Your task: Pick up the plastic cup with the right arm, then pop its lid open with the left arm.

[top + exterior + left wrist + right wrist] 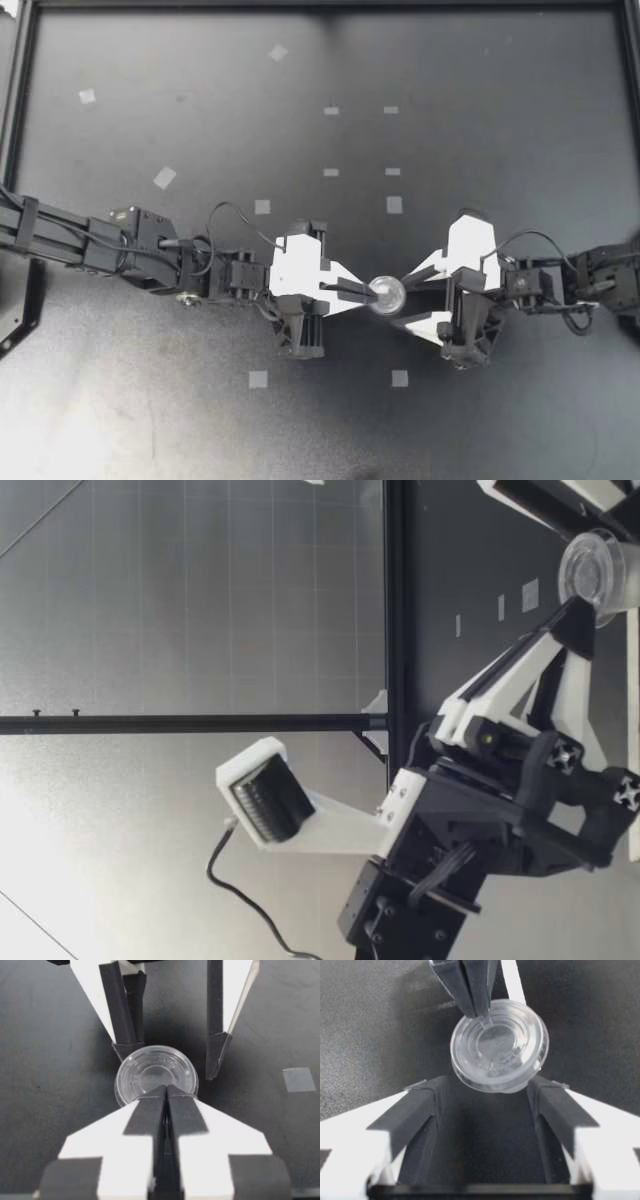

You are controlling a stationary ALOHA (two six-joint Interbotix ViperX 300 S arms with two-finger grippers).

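**Q:** What is carrying the scene?
**A:** A dark matte counter (pixel 480 120), edged by a black rail, is lying under both arms.

**Q:** How are the hands standing?
**A:** The left hand (pixel 362 292) is reaching in toward the middle with its two black-padded fingers pressed together. The right hand (pixel 405 297) is facing it, with its fingers spread apart.

**Q:** Where is the object sitting?
**A:** A small clear round plastic cup (pixel 387 294) is sitting between the two hands. The left hand is clamping its near rim (pixel 166 1091). The right hand's open fingers (pixel 422 1105) are flanking the cup (pixel 500 1045) without gripping it. Whether the cup is touching the counter cannot be told.

**Q:** Anything smaller?
**A:** Pale square tape marks (pixel 394 204) are dotting the counter, apart from the cup.
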